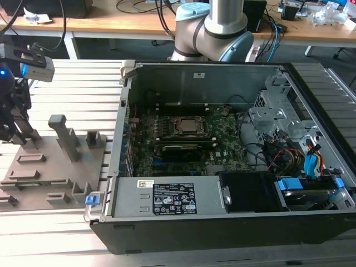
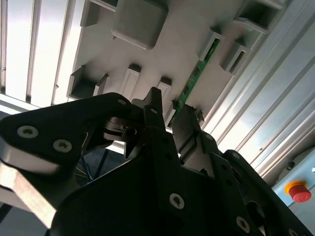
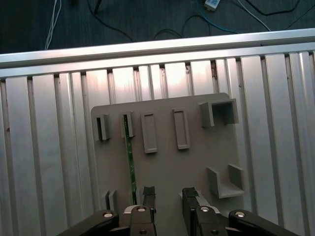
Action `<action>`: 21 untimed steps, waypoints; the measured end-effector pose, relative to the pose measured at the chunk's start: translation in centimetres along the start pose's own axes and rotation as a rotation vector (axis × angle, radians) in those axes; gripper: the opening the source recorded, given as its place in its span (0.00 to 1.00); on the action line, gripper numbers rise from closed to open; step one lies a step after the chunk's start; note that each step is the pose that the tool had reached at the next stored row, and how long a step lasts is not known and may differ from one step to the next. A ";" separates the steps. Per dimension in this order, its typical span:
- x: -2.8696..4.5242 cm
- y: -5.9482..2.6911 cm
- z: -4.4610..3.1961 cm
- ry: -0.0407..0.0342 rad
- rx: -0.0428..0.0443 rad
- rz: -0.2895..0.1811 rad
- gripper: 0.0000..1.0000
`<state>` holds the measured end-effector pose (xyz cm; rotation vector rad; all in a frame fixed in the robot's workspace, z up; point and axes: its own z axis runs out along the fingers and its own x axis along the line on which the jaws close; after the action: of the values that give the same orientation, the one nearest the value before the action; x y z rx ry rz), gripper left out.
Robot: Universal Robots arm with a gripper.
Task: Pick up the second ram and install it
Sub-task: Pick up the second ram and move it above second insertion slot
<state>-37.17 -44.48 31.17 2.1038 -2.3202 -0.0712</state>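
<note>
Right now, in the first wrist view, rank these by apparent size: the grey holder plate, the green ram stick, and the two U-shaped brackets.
1. Grey holder plate: largest by far.
2. The two U-shaped brackets: they look alike, so tied.
3. Green ram stick: longer than either bracket, but thin enough to cover the least area.

The exterior view looks down at a slant, from some way off, over the open black metal computer case (image 1: 222, 225) and the flat grey plastic holder plate (image 1: 61, 172) at the exterior view's left, while the first wrist view faces straight down on that plate (image 3: 167, 167) and the second wrist view peers at it (image 2: 167, 54) obliquely from close behind the black gripper (image 2: 172, 105).
</note>
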 end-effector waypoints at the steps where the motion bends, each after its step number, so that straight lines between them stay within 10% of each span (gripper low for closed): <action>1: 0.00 0.00 0.06 0.0000 0.0000 0.000 0.36; 21: 0.06 -0.10 2.57 0.0000 0.0000 0.000 0.36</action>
<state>-37.17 -44.48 28.60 2.1037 -2.3203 -0.0712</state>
